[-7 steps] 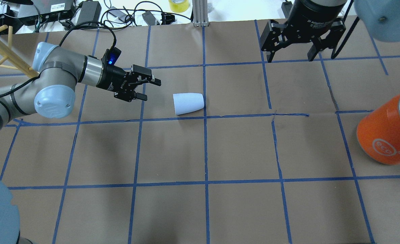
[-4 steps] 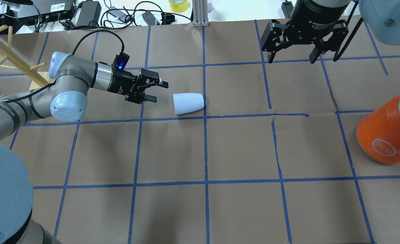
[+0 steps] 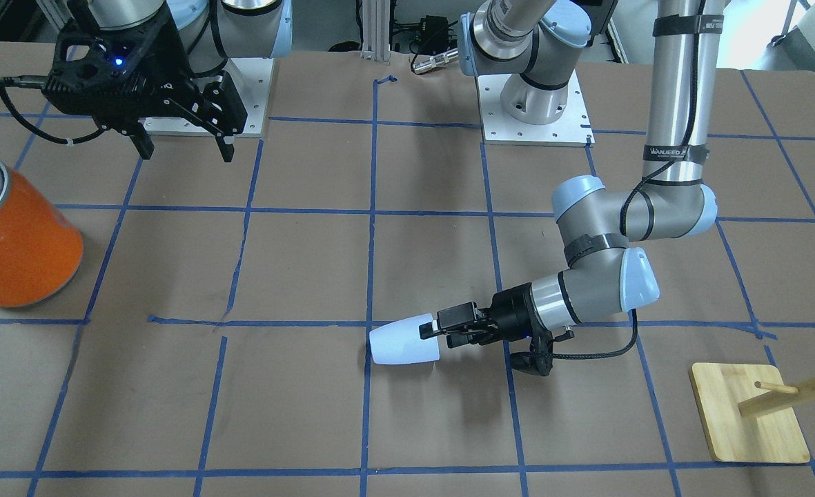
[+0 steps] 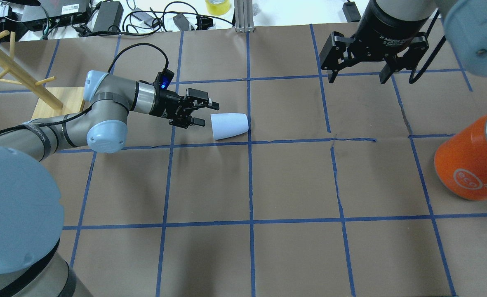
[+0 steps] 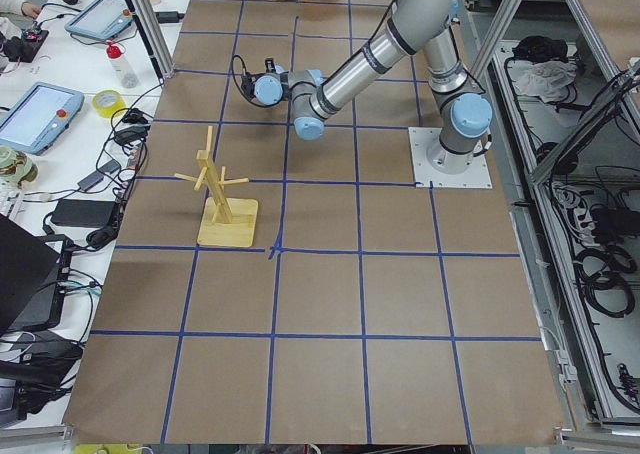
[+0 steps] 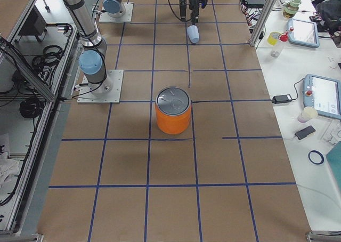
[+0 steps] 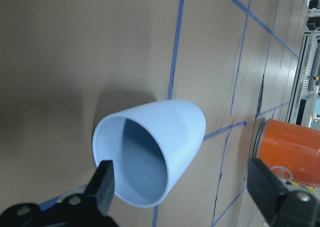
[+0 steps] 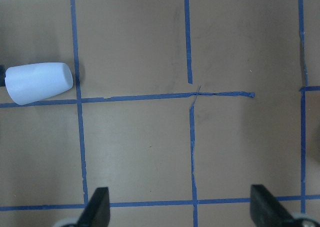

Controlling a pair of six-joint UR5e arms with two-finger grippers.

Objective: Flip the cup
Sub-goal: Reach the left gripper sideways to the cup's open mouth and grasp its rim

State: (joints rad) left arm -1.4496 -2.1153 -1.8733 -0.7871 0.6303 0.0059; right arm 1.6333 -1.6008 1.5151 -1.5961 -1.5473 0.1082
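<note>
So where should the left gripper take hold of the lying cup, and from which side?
Probably the rim wall. The cup lies on its side with its open mouth toward the open left gripper, so come along its axis from that side, one finger inside, one outside. The smooth tapered body might slip if squeezed.

The counter (image 4: 292, 181) is covered in brown paper, marked into squares by blue tape (image 4: 250, 185). The cup (image 4: 229, 126) lies on its side on the paper, with its narrow end at a tape line and its mouth toward the robot's left. 1 orange can (image 4: 468, 165) stands upright toward the robot's right. A wooden stand (image 3: 745, 414) sits at the left end. 2 mounting plates (image 3: 538, 117) lie along the robot's edge.
</note>
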